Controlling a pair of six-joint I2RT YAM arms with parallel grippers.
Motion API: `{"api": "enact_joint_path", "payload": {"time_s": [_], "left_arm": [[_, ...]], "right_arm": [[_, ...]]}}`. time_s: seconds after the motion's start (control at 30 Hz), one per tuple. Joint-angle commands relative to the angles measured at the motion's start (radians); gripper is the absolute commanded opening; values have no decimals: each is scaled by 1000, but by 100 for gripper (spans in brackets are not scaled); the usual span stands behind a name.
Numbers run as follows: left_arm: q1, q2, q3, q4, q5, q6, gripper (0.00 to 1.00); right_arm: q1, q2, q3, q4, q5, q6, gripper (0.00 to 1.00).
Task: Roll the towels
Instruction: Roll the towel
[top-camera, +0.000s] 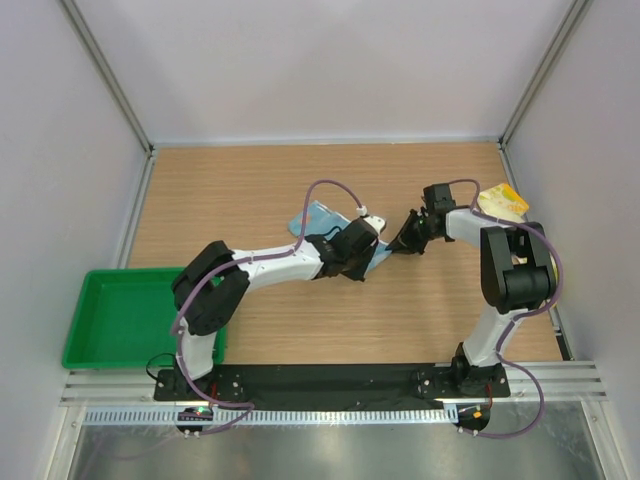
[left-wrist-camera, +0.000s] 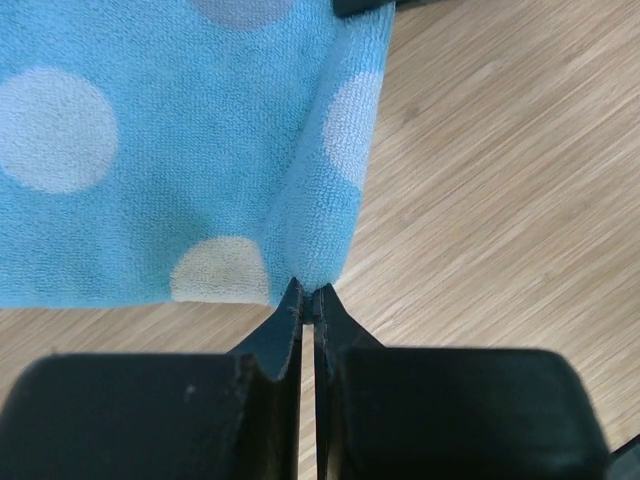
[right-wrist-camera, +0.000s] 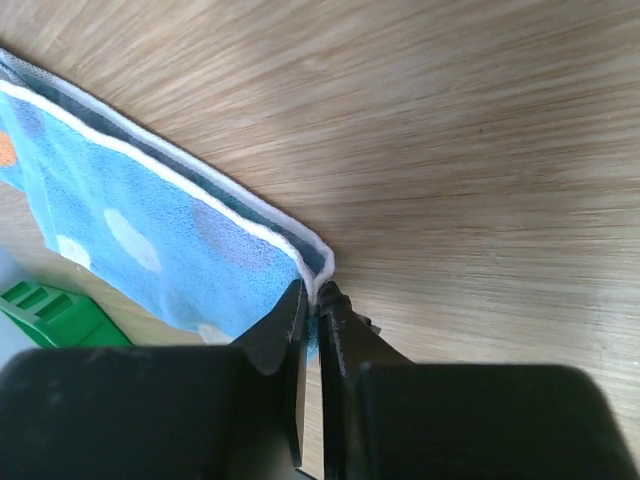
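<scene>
The light blue polka-dot towel (top-camera: 318, 218) lies mid-table, mostly hidden under my arms in the top view. My left gripper (top-camera: 376, 257) is shut, its tips (left-wrist-camera: 308, 292) pinching a raised fold at the edge of that towel (left-wrist-camera: 150, 150). My right gripper (top-camera: 393, 248) comes in from the right and is shut on the white-trimmed corner of the same towel (right-wrist-camera: 150, 230), with cloth caught between its tips (right-wrist-camera: 318, 298). The two grippers almost meet at the towel's near right end. The yellow-cream towel (top-camera: 503, 203) sits at the far right by the wall, untouched.
A green plastic tray (top-camera: 120, 315) stands at the near left beside the left arm's base, and its corner (right-wrist-camera: 60, 315) shows in the right wrist view. Grey walls with metal posts close in the wooden table (top-camera: 250, 180) on three sides.
</scene>
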Motion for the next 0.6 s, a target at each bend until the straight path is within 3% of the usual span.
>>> {"api": "enact_joint_path", "payload": {"time_s": [0.0,0.03,0.07,0.1,0.17,0.2,0.3,0.57], "left_arm": [[5,-57,-23,23,26,-21,0],[8,-62,-26,26,33,-29,0],[10,-70,-31,26,39,-36,0],[11,-73,-37,27,51,-44,0],[17,-85,-43,24,69,-76,0],[17,-87,-42,21,86,-89,0],[17,-100,-33,0,109,-150,0],[45,-110,-16,-9,241,-288,0]], "right_arm": [[-1,-15,63,-29,56,-24,10],[-2,-15,79,-39,66,-29,12],[-2,-16,89,-52,75,-38,20],[-2,-29,98,-78,104,-43,51],[-2,-48,127,-121,146,-55,71],[-2,-70,144,-135,187,-61,75],[-4,-110,171,-184,243,-79,80],[-8,-259,199,-230,292,-96,80]]}}
